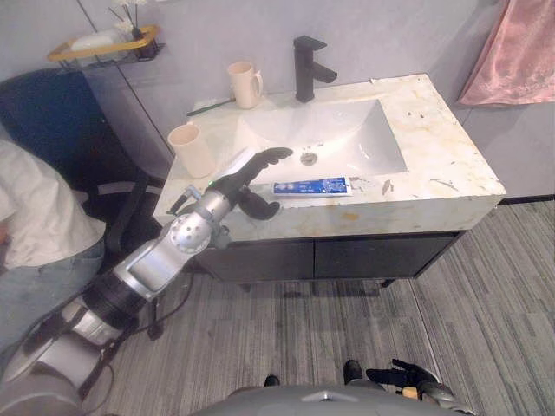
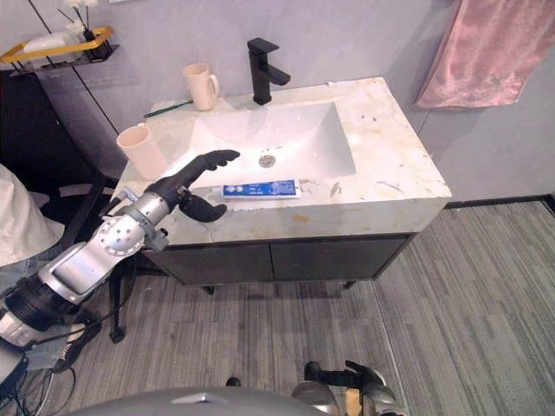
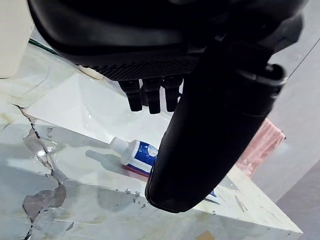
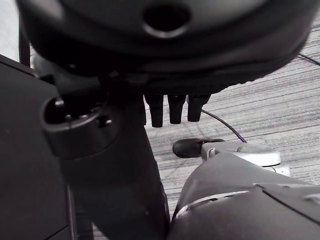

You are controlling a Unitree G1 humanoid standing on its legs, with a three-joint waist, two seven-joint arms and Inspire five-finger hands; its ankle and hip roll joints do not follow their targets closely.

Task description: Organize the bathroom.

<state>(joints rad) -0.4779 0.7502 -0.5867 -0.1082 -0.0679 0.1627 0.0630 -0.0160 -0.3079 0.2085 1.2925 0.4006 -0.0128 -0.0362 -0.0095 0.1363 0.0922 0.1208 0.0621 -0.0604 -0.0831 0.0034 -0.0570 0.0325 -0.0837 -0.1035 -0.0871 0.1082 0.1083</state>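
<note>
A blue and white toothpaste tube [image 1: 312, 185] lies on the marble counter's [image 1: 434, 165] front strip, just before the white basin [image 1: 325, 132]. My left hand [image 1: 245, 178] hovers open over the counter right beside the tube's cap end, fingers stretched toward the basin and thumb below them. In the left wrist view the tube [image 3: 136, 153] shows past the thumb [image 3: 210, 125] and nothing is held. A beige cup [image 1: 192, 150] stands at the counter's left edge, a mug [image 1: 244, 84] at the back, with a green toothbrush [image 1: 211, 107] lying beside it. My right hand [image 1: 401, 375] hangs low by the floor, fingers relaxed.
A black faucet [image 1: 310, 67] rises behind the basin. A pink towel [image 1: 512, 52] hangs on the wall at right. A yellow-rimmed shelf [image 1: 104, 45] with small items is mounted at upper left. A person in a white top [image 1: 35, 221] sits at the left, next to the vanity.
</note>
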